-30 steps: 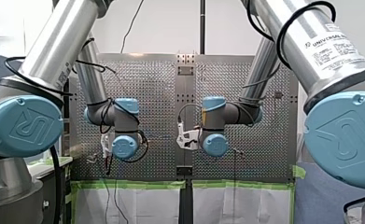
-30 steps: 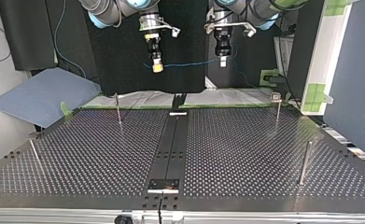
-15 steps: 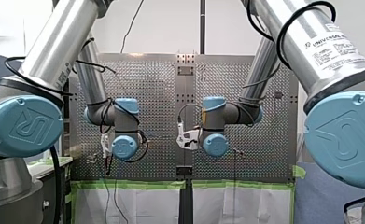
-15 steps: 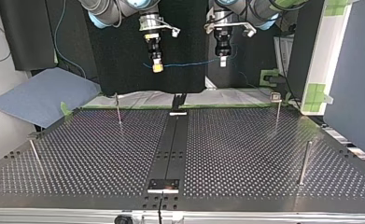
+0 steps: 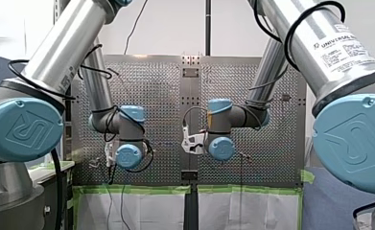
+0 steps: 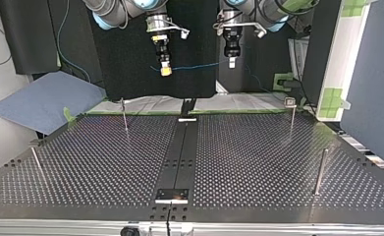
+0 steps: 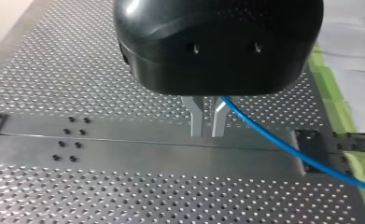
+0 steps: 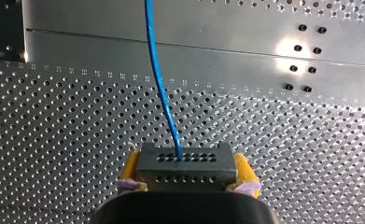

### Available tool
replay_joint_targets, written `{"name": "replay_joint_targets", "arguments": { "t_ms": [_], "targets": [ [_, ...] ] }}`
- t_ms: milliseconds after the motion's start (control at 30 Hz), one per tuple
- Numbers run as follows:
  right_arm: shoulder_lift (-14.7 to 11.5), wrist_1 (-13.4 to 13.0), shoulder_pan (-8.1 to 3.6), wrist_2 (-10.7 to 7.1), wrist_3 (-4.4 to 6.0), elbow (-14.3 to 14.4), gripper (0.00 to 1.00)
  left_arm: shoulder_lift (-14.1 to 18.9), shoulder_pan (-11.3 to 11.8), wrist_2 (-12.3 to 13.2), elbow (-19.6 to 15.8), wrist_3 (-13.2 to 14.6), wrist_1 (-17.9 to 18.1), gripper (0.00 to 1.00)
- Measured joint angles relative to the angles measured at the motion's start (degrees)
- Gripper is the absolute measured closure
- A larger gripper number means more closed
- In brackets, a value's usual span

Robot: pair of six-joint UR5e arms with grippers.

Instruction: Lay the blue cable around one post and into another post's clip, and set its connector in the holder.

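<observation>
Front view, arms: my left arm [image 5: 55,62] enters at the view's left and my right arm [image 5: 319,52] at its right. Both wrists hang over the arm-side edge of the perforated table [image 5: 271,96].
Front view, pincers: hidden behind the wrists, so their state cannot be told here.
Top view, right gripper [image 6: 166,71]: at the view's left, yellow-tipped, pointing down, raised above the table's arm-side edge.
Top view, left gripper [image 6: 232,62]: at the view's right, black, pointing down, at about the same height.
Top view, blue cable [image 6: 194,66]: hangs in the air as a shallow span from one gripper to the other, clear of the table.
Top view, posts: clip post [image 6: 291,115] near the arm-side corner at the view's right, and thin post [image 6: 124,115] near the arm-side corner at the view's left. The cable touches neither.
Left wrist view, metal fingers [image 7: 196,119]: set narrow, nearly together. The blue cable leaves from between them and runs off sideways over the centre strip [image 7: 124,149].
Right wrist view, connector [image 8: 189,175]: a dark block with rows of holes, clamped between the yellow pads [image 8: 129,165]. The blue cable leaves its face and runs ahead above the table.
</observation>
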Motion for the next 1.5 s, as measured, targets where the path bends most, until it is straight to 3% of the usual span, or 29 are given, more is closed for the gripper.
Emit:
{"name": "replay_joint_targets", "arguments": {
  "t_ms": [500, 700, 867, 1267, 1300, 1433, 1500],
  "targets": [
    [0.0, 0.1, 0.05, 0.05, 0.06, -0.1, 1.0, -0.6, 0.0, 0.0, 0.0, 0.0, 0.0, 0.87],
    [0.5, 2.1, 1.93, 0.84, 2.04, -0.9, 1.0, -0.6, 0.0, 0.0, 0.0, 0.0, 0.0, 0.87],
    [0.6, 4.3, 2.56, 0.95, 3.52, -1.0, 1.0, -0.6, 0.0, 0.0, 0.0, 0.0, 0.0, 0.87],
    [0.6, 5.8, 2.63, 0.96, 3.78, -1.0, 1.0, -0.6, 0.0, 0.0, 0.0, 0.0, 0.0, 0.87],
    [0.6, 5.8, 2.64, 0.96, 3.78, -1.0, 1.0, -0.6, 0.0, 0.0, 0.0, 0.0, 0.0, 0.75],
    [1.0, 5.8, 2.36, 1.05, 3.99, -1.2, 1.0, -0.8, -0.6, -0.5, 0.6, -0.5, -0.1, 0.75],
    [1.3, 5.9, 2.15, 1.24, 4.58, -1.6, 1.0, -0.6, -1.2, -1.2, 1.2, -1.2, -0.4, 0.75]
  ]
}}
